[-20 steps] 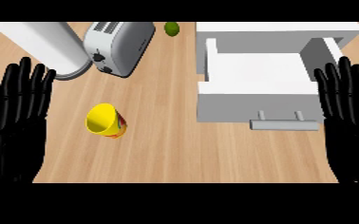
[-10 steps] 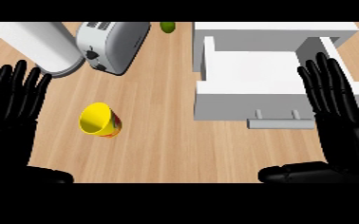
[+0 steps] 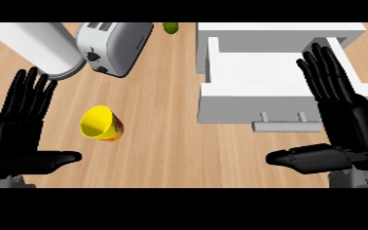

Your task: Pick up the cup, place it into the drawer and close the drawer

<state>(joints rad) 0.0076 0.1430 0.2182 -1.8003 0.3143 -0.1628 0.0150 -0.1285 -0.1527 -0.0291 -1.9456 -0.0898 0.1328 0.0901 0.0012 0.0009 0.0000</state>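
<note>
Starting w/ progress: nothing of the task looks done yet. Cup not picked up, drawer empty as far as visible & standing open, so grasp, placing & closing are all left.

Left to right: left hand [image 3: 25, 126] sits at the view's left edge, fingers straight & spread, thumb out to the side near the bottom, holding nothing. Above it a big white cylinder [image 3: 39, 48] lies at the top-left corner. Cup [image 3: 101, 124] is just right of the left hand, apart from it, on bare desk [image 3: 165, 141]. It's yellow, standing upright w/ the open mouth facing up twd the camera; a reddish patch w/ other colours shows on its outer wall, detail too small to read. Toaster [image 3: 114, 46] is above the cup, well apart. Small green thing [image 3: 171, 27] at the top edge, prob. a fruit.

Drawer [image 3: 262, 83] is white, pulled out, inside bare, handle [image 3: 287, 123] on the near front. Right hand [image 3: 338, 107] overlaps the drawer's right side in view, fingers straight & apart, thumb out at the bottom, empty.

Judgement: since the cup stands upright, it may tip over when touched; left hand is nearer to it.
</note>
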